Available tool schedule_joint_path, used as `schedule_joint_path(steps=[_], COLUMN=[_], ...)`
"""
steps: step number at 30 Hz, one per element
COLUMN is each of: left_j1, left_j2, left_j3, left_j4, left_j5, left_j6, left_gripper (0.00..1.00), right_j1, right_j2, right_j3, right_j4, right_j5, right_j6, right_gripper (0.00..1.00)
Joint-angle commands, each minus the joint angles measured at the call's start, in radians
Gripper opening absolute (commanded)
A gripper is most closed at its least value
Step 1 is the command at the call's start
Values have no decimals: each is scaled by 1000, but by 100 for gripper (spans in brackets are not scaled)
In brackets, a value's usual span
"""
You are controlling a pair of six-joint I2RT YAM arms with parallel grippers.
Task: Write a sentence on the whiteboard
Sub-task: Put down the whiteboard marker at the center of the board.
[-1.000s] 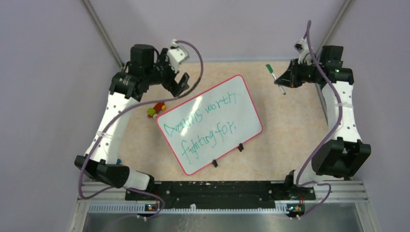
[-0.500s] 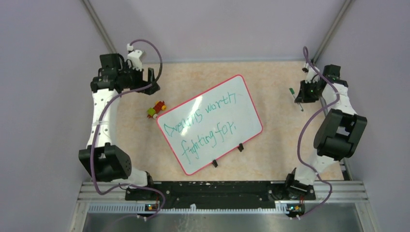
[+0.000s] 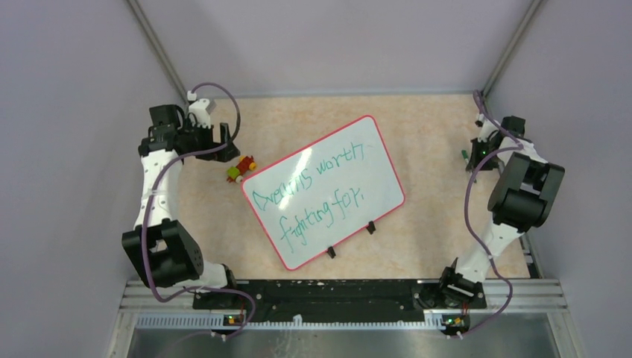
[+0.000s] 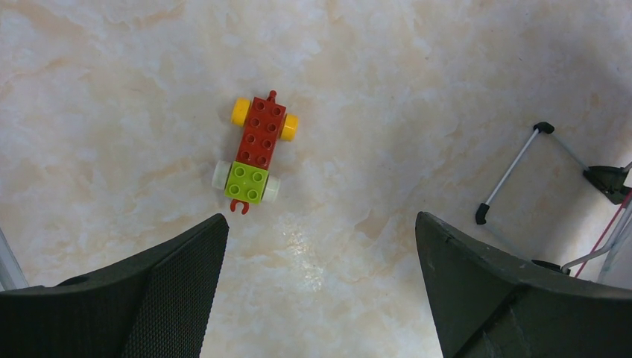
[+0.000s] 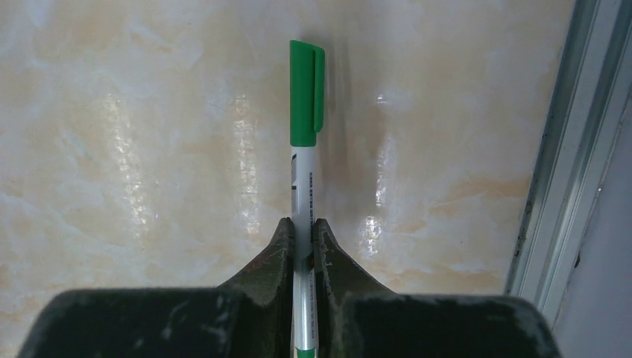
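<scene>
The whiteboard [image 3: 384, 175], white with a thin red rim, lies tilted at the table's middle. The sentence [image 3: 313, 192] is on it in green handwriting, in two lines. My right gripper [image 5: 302, 222] is shut on a marker [image 5: 306, 97] with a white barrel and a green cap. The capped end sticks out past the fingertips, over bare table. In the top view the right gripper [image 3: 474, 156] is at the table's right edge, well clear of the board. At the far left my left gripper [image 3: 222, 139] [image 4: 322, 220] is open and holds nothing.
A small brick car [image 3: 241, 168] [image 4: 256, 153], red and green with yellow and white wheels, lies just off the board's upper left corner, ahead of the left fingers. A thin wire leg with a black tip [image 4: 510, 170] shows at right. A metal rail [image 5: 574, 149] borders the table's right side.
Both arms have drawn back from the table's far side. The left one swung out to the left edge, the right one carried the marker to the right edge. The board has not moved.
</scene>
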Motion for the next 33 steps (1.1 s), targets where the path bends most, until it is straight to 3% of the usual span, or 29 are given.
schedule_joint_path(steps=[1,7,11,19,21,24,33], left_j1=[4,11,17,47,61,89,155], left_j2=[-36,-34,-29,26,49,82,202], left_j3=[-24,-50,-48,24,64,132,433], left_j4=[60,73,61,-8,-23,-33,-67], left_j5=[15,19,36,64,68,86,67], left_j6=[13,17,30,56,54,39,-17], left_gripper=[99,99,99,99,99,99,99], right_j1=[-15,-15,-15,-14,-15,-14,29], right_j2=[21,24,12,-43,-57,-80,-161], right_j3=[-8,-26,-27,16,47,107,324], right_j4=[71,66,42,-12,-35,-74,-172], right_j5=[18,14,3,-43,-65,-110,-253], right_j6=[15,14,11,11,18,34,76], right_gripper=[1,16,34,55,63,84,88])
